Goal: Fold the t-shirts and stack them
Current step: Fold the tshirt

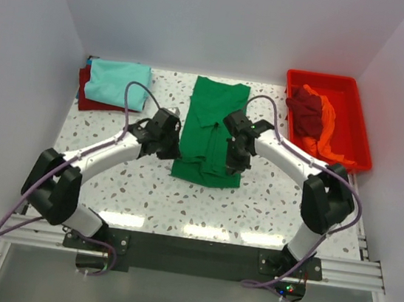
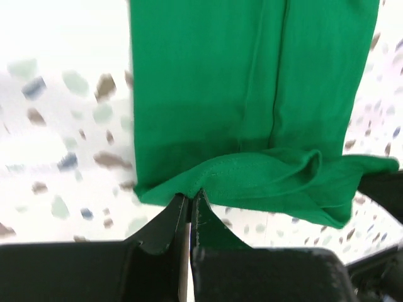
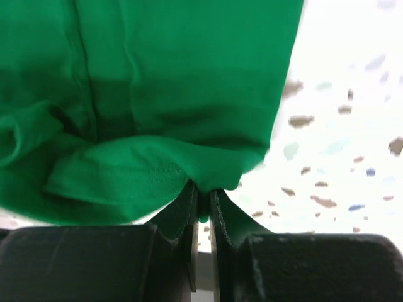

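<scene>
1. The green t-shirt lies lengthwise in the middle of the tabletop, narrowed to a strip.
2. The left pincer and the right pincer each pinch a near hem corner tight, probably to fold that edge over.
3. The teal t-shirt lies folded at the far left, apparently the stack.

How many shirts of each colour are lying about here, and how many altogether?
Green shirt: 1
Teal shirt: 1
Dark red shirts: 2, one under the teal, one in the tray
Orange shirt: 1
Total: 5
</scene>
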Tool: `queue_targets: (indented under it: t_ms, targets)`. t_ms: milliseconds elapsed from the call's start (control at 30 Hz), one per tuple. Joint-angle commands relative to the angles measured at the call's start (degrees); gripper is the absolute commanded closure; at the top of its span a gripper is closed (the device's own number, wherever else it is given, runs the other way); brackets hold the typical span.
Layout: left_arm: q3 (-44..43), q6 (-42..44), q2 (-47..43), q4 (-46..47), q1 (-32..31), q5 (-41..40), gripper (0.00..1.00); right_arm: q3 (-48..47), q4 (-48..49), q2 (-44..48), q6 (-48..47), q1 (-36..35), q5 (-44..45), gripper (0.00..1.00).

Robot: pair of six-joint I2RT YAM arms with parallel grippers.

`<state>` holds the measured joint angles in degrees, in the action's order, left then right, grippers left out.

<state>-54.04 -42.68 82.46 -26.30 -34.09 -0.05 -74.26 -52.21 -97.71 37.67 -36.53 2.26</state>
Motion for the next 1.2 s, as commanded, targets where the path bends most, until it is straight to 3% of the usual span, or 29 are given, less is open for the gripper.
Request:
queue_targets:
  t_ms: [0,267,500,1167]
  targets:
    - [-7.5,5.2,4.0,5.2,4.6,1.4,1.0,-7.7,-0.7,-3.5,-4.0,1.6,2.3,1.0]
    - [-17.8,9.7,17.0,9.3,9.5,10.6,1.0,-18.0,-1.1,-11.9,-6.8,5.9,2.8,1.0]
    - [-24.3,12.9,25.0,10.1,11.3,12.5,1.0,-23.8,-1.2,-18.0,-7.6,9.3,2.5,1.0]
    - [-27.7,12.1,30.8,12.6,13.5,11.4,1.0,-35.2,-2.5,-26.8,-9.2,13.4,0.9,1.0]
